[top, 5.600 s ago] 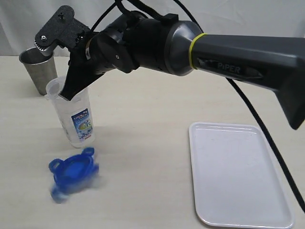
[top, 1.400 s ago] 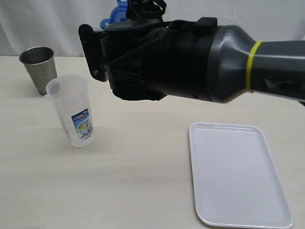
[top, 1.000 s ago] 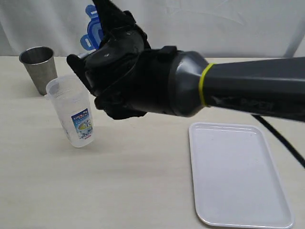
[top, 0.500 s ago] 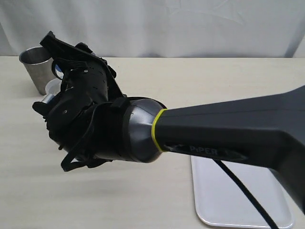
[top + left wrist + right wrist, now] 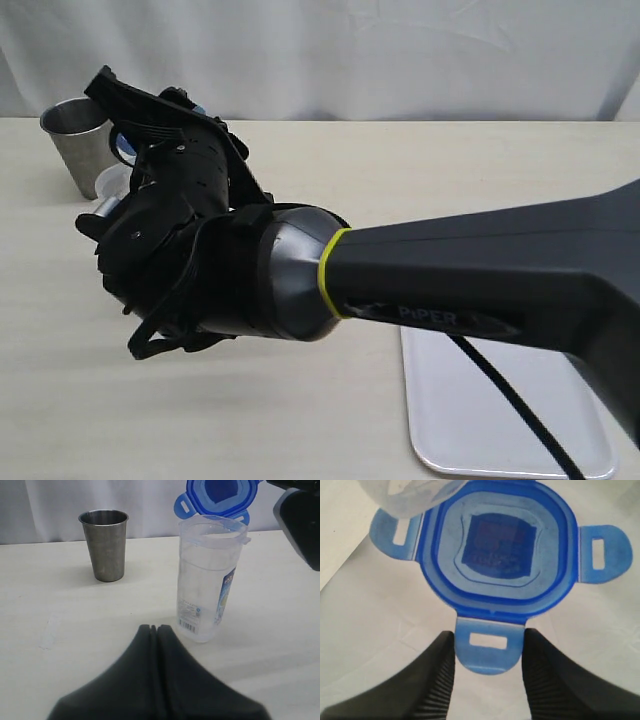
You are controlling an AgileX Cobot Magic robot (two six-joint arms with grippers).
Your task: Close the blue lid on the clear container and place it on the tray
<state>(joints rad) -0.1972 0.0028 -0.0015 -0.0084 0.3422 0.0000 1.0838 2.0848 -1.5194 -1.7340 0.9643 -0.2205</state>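
Right tool [image 5: 489,636]: jaws clamped on one snap flap of the blue lid [image 5: 500,555], one jaw on each side edge of the flap. Left tool [image 5: 156,630]: jaws together, holding nothing, well above the tabletop [image 5: 50,605] and well back from the clear container [image 5: 210,580].

Location: the container stands upright on the tabletop, mouth open. The lid hangs just above the container's rim, tilted and off-centre, not seated. A metal cup [image 5: 105,545] stands apart from the container. The tray [image 5: 440,420] lies well apart from the container, on the right arm's side.

Handling, as judged: the lid looks light and stiff in its body, but its flaps are hinged, so a hold on one flap may let the lid swing or twist when pressed. The container appears empty, light, tall and narrow, so off-centre pressure could tip it. Its walls look smooth and likely slippery. The soundest hold is across two opposite flat sides at mid-height, below the rim and clear of the flaps.
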